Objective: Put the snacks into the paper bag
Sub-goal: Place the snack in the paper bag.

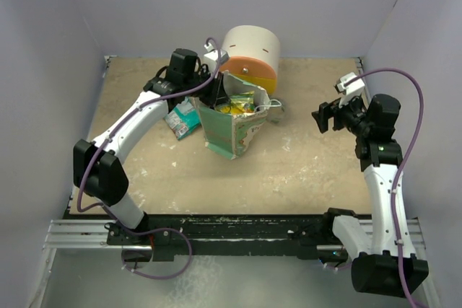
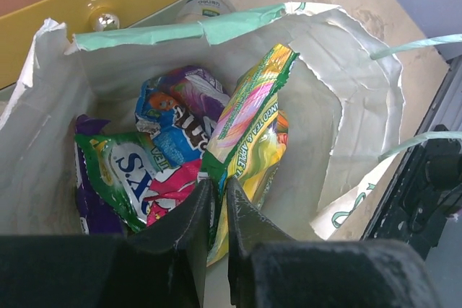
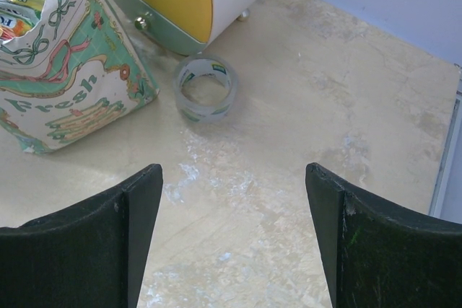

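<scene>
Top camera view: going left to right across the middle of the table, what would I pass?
teal snack → paper bag → clear ring → right claw

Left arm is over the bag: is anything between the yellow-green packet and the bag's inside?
Nothing visible. The yellow-green packet already stands inside the paper bag, leaning over the other packets there, its lower edge between the fingers of the left end effector.

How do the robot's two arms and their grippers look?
The left arm and the right arm have white rounded links with black joints. A purple cable runs along each. The left gripper and the right gripper have black tapered fingers.
</scene>
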Action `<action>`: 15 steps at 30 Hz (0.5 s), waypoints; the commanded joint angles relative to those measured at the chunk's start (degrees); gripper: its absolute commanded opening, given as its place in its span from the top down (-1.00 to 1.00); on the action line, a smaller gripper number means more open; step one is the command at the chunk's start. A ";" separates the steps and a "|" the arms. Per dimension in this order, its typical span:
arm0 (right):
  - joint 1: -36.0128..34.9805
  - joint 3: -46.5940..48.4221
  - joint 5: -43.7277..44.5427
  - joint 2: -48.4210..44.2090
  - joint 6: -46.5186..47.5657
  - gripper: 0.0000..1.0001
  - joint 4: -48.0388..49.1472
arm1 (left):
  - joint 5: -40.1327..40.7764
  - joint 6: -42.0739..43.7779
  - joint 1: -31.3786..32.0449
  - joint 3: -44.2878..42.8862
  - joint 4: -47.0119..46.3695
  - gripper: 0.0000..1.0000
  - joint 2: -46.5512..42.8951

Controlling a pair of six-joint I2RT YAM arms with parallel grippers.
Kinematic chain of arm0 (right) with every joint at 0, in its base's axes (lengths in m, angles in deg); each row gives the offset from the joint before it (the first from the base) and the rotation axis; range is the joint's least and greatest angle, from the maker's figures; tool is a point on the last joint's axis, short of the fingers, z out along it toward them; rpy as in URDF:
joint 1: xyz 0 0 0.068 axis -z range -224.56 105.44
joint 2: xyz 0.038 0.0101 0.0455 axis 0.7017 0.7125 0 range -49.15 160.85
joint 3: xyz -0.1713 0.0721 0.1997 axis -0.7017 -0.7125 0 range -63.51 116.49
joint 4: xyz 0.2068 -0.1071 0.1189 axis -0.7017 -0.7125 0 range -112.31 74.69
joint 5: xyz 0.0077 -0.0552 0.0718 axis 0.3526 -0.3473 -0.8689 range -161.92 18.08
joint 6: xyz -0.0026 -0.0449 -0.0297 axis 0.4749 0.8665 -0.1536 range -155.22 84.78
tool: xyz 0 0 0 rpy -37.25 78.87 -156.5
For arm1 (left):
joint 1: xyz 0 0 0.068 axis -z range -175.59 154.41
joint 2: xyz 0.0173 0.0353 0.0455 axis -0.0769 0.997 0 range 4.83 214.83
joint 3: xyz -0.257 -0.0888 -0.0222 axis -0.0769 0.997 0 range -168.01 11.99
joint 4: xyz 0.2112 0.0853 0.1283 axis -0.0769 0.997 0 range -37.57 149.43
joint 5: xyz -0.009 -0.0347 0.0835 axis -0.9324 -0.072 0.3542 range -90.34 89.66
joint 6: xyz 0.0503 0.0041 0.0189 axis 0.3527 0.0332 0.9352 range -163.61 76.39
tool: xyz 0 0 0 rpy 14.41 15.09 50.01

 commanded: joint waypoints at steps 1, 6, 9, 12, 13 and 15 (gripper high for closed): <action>0.38 -0.12 -1.35 -0.97 -0.77 -0.65 2.64 | 1.60 3.07 0.34 -1.25 1.14 0.65 -0.06; 0.48 -0.70 -1.35 -1.23 -0.88 -0.65 3.13 | 4.16 6.28 0.30 -3.96 5.55 0.66 0.92; 0.49 -0.75 -1.59 -1.12 -0.96 -0.65 3.23 | 4.47 7.87 0.52 -6.05 9.08 0.63 1.48; 0.49 -0.58 -1.78 -0.74 -0.96 -0.65 3.08 | 4.76 9.04 0.55 -7.60 12.60 0.60 2.21; 0.49 -0.58 -1.84 -0.67 -0.96 -0.65 3.07 | 4.68 9.35 0.61 -7.76 13.28 0.59 2.30; 0.49 -0.52 -1.88 -0.54 -0.97 -0.65 3.12 | 4.04 10.00 0.56 -8.05 14.47 0.56 2.31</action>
